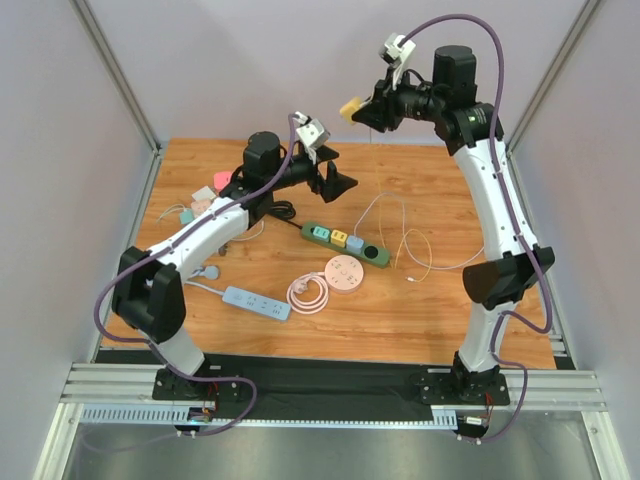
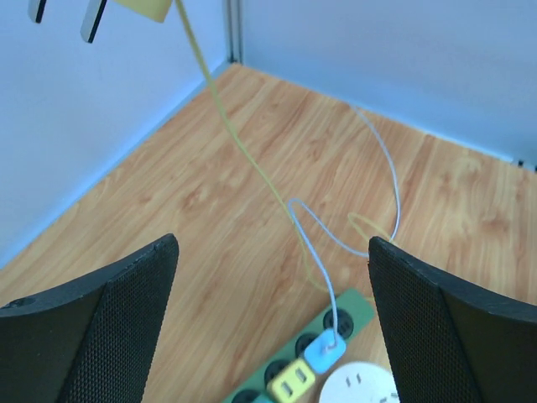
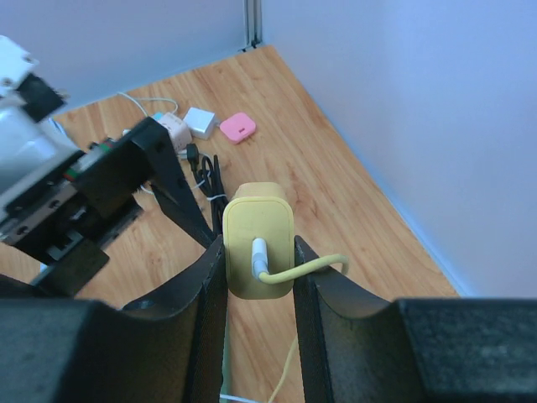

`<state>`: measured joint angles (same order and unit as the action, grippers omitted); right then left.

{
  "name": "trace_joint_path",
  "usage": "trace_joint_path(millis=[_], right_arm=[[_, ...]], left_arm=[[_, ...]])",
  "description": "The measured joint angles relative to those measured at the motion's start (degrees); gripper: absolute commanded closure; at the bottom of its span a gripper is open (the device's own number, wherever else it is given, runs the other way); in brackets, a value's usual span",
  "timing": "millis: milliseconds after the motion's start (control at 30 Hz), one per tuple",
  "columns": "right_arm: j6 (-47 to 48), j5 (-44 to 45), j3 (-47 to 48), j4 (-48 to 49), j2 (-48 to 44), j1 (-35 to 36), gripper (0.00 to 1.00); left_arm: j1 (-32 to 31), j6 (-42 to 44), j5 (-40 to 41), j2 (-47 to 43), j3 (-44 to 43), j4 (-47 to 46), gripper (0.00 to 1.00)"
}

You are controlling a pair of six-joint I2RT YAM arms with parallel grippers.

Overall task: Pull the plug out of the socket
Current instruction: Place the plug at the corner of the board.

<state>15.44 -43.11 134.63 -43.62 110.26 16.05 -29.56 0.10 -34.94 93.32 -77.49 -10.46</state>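
Black mesh-padded fingers (image 2: pixel 126 311) of the left gripper (image 1: pixel 340 182) stand spread wide with nothing between them. They hover over the long green power strip (image 1: pixel 345 243), which lies just below and ahead of that hand, its long axis running left to right. High up and to the right, well apart from the strip, the right gripper (image 1: pixel 362 108) is closed narrowly on the pale yellow square plastic plug (image 3: pixel 258 239). It pinches the side faces, with the cable end toward the wrist and the prongs pointing beyond the fingertips. A thin yellow cable (image 2: pixel 243 151) trails down toward the strip. The plug looks free of its socket, and only the right arm can set it down.
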Motion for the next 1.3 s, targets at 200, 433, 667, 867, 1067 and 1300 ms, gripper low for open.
trace_joint_path(millis=[200, 433, 667, 867, 1067, 1300], right_arm=[[-4.1, -1.2, 0.0, 3.9, -1.6, 0.0, 1.00], [-8.5, -3.9, -1.7, 7.3, -4.7, -0.1, 1.00], [-11.5, -5.7, -3.1, 9.4, -7.3, -0.4, 1.00], [-13.1, -7.2, -5.2, 11.4, -9.1, -1.7, 1.00], [-13.0, -7.6, -11.5, 11.9, -11.6, -3.4, 1.00], [-11.0, -7.8, -24.7, 12.7, -17.6, -6.3, 1.00]], left_arm=[[-0.3, -11.5, -2.3, 8.0, -3.3, -11.7, 0.03], [-2.8, -17.0, -1.1, 15.1, -3.5, -18.2, 0.07], [-4.9, -20.0, -0.2, 23.0, -7.1, -23.0, 0.18], [-6.8, -20.1, -0.6, 26.0, -9.9, -22.2, 1.00], [-7.0, -17.7, 3.0, 24.6, -9.1, -21.7, 1.00], [-4.4, -14.4, 12.7, 13.4, -6.6, -22.4, 1.00]])
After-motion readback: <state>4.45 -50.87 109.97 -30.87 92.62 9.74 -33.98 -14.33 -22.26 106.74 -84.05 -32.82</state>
